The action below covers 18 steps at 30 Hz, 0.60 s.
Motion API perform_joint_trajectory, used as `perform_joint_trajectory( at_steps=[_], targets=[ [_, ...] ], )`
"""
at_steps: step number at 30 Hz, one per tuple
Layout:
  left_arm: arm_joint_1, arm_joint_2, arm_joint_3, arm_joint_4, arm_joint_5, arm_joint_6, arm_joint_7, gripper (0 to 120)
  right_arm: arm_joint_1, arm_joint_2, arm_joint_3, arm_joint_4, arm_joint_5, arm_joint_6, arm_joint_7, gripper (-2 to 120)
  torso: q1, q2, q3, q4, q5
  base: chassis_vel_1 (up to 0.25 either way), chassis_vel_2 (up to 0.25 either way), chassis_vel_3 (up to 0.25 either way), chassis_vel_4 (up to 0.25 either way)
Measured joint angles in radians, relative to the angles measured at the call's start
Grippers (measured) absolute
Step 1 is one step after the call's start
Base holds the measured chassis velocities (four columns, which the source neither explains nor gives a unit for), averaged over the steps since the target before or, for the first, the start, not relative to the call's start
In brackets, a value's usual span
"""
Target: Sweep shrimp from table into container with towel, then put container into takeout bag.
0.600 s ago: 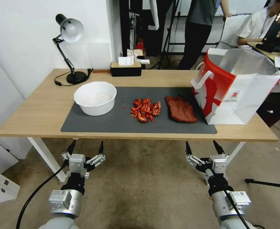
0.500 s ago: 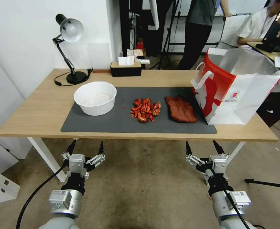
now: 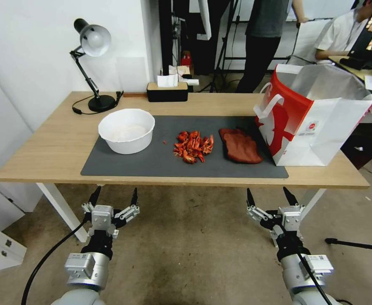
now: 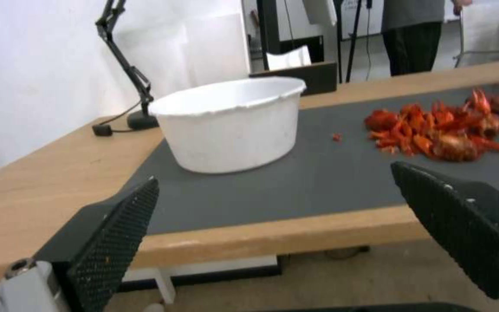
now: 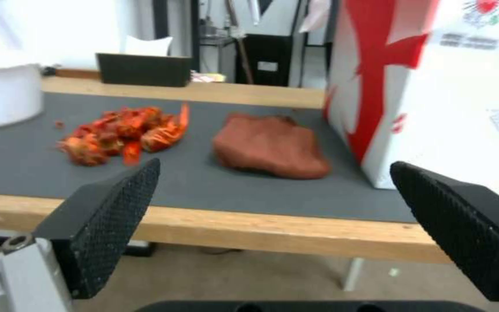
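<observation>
The left tool (image 3: 114, 195) is held level in front of the worktop (image 3: 46, 148), higher than its top and over the floor, with its two fingers spread wide and nothing between them. The right tool (image 3: 269, 195) is held the same way on the other side, also wide open and holding nothing. Both tools are in the same spot as a moment ago, and nothing on the worktop has moved either. From the left wrist view, the open fingers (image 4: 114, 234) point towards the white container (image 4: 232, 125), which stands on the dark grey mat (image 3: 152, 163) near its left end. The shrimp (image 3: 193, 146) lie in a small red-orange heap in the middle of the mat, apart from the container, with one tiny bit (image 3: 165, 141) lying loose between them. The rust-red towel (image 3: 241, 146) lies flat on the mat just to the right of the shrimp, not touching the heap. The takeout bag (image 3: 317, 127) stands upright at the right end of the worktop, just beside the towel, with its top open and its silvery inside showing. At the back of the worktop stand a black desk lamp (image 3: 90, 63) and a dark tissue box (image 3: 167, 91)
</observation>
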Motion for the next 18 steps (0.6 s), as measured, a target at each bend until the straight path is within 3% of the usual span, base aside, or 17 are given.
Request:
perform_joint_trajectory(
  at_steps=[2,3,4,8,18],
  targets=[
    [-0.046,0.022,-0.011,-0.01,-0.064,-0.005,-0.031,100,0.08,0.017,-0.031,-0.032,0.074,-0.079,-0.089,100,0.0,0.0,0.0,0.0007,0.0019,0.0,0.0,0.0,0.0],
    [-0.046,0.022,-0.011,-0.01,-0.064,-0.005,-0.031,100,0.08,0.017,-0.031,-0.032,0.074,-0.079,-0.089,100,0.0,0.0,0.0,0.0007,0.0019,0.0,0.0,0.0,0.0],
    [-0.087,0.043,-0.022,-0.021,-0.122,-0.012,-0.061,100,0.113,0.022,-0.041,-0.042,0.1,-0.103,-0.12,100,0.0,0.0,0.0,0.0012,0.0008,0.0,0.0,0.0,0.0],
    [-0.152,0.072,-0.029,-0.021,-0.223,-0.021,-0.099,100,0.145,0.015,-0.024,-0.061,0.117,-0.097,-0.12,100,0.0,0.0,0.0,0.0001,0.0003,0.0,0.0,0.0,0.0],
    [-0.133,0.076,-0.031,-0.013,-0.219,-0.034,-0.088,100,0.163,0.002,-0.005,-0.071,0.138,-0.087,-0.109,100,0.0,0.0,0.0,0.0004,0.0008,0.0,0.0,0.0,0.0]
  ],
)
